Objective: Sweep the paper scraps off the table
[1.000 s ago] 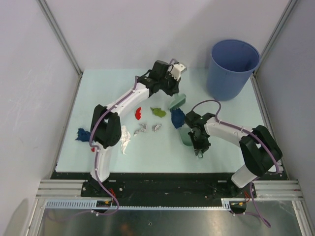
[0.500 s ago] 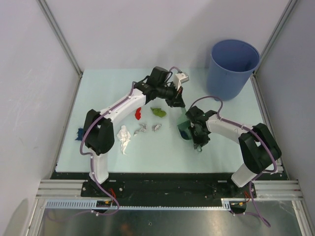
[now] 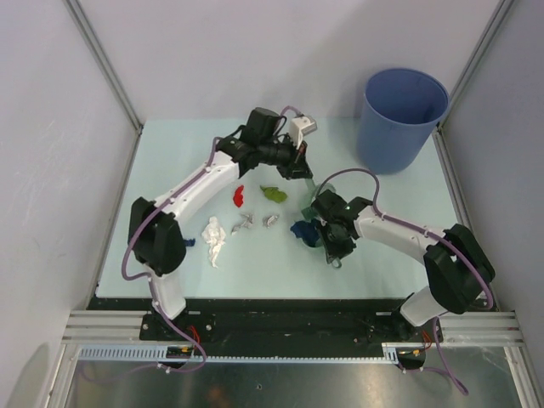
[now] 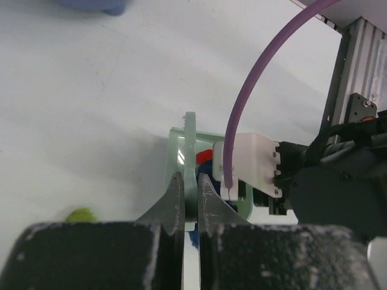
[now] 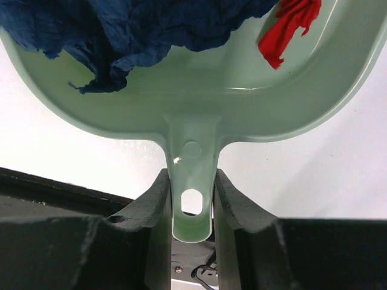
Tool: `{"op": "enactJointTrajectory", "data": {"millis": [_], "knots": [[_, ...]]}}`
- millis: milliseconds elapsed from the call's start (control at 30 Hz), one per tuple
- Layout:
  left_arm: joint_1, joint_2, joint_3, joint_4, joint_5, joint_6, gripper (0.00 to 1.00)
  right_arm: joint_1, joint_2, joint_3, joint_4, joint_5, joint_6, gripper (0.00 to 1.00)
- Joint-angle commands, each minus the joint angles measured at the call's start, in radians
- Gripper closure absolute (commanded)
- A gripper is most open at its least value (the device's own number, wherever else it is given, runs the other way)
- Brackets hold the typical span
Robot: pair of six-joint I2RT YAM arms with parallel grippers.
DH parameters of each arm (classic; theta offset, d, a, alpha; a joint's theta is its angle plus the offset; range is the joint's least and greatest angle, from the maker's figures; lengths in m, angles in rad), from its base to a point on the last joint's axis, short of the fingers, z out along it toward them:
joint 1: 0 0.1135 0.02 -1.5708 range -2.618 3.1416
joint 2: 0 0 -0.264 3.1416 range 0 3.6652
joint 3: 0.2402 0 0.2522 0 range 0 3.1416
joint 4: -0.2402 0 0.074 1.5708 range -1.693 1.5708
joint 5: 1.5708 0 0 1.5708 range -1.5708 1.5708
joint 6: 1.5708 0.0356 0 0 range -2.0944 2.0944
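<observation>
The loose paper scraps [image 3: 245, 223] are lying mostly in the middle of the table [image 3: 255, 263], with a blue one out near the left edge. A red scrap [image 3: 239, 196] and a green scrap [image 3: 274, 194] are sitting farther back, two grey wads [image 3: 271, 220] in front of them, and a white wad [image 3: 214, 238] nearest the black front rail [image 3: 280, 303]. Open table is stretching along the far edge, and a bare strip is running between the scraps and the rail. The blue bucket [image 3: 406, 119] is standing at the far right corner, well apart from them.

The right pincer [image 5: 191, 184] is clamping the handle of the dustpan [image 5: 211, 90], which is sitting just right of the grey wads. Its long axis is running diagonally, handle toward the near right and mouth opening toward the far left. A dark blue wad [image 5: 139, 24] and a red piece [image 5: 290, 24] are lying inside it.

The left pincer [image 4: 188, 193] is squeezing together on the thin edge of the hand brush [image 4: 191, 139]. From the left wrist the brush is showing edge-on, its length running straight out from the fingers toward the dustpan.
</observation>
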State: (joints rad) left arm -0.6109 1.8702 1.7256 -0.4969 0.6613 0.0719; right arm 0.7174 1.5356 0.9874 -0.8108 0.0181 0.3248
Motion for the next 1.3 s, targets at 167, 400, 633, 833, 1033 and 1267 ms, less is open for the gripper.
{"op": "enactJointTrajectory", "data": {"millis": [167,400,633,833,1033,1267], "knots": [[0.043,-0.184,0.008,-0.026,0.038,0.011,1.00,0.010,-0.035,0.002,-0.028,0.039,0.020,1.00],[0.095,-0.244,0.015,-0.074,0.072,0.026,1.00,0.010,-0.077,0.007,-0.042,0.059,0.028,1.00],[0.259,-0.298,-0.012,-0.077,-0.127,0.111,1.00,0.010,-0.135,0.112,-0.145,0.088,0.007,1.00],[0.306,-0.396,-0.112,-0.077,-0.186,0.176,1.00,-0.021,-0.089,0.325,-0.267,0.115,-0.076,1.00],[0.330,-0.480,-0.227,-0.075,-0.223,0.210,1.00,-0.114,0.019,0.598,-0.372,0.114,-0.182,1.00],[0.352,-0.531,-0.317,-0.077,-0.209,0.215,1.00,-0.239,0.232,1.166,-0.488,0.202,-0.282,1.00]]}}
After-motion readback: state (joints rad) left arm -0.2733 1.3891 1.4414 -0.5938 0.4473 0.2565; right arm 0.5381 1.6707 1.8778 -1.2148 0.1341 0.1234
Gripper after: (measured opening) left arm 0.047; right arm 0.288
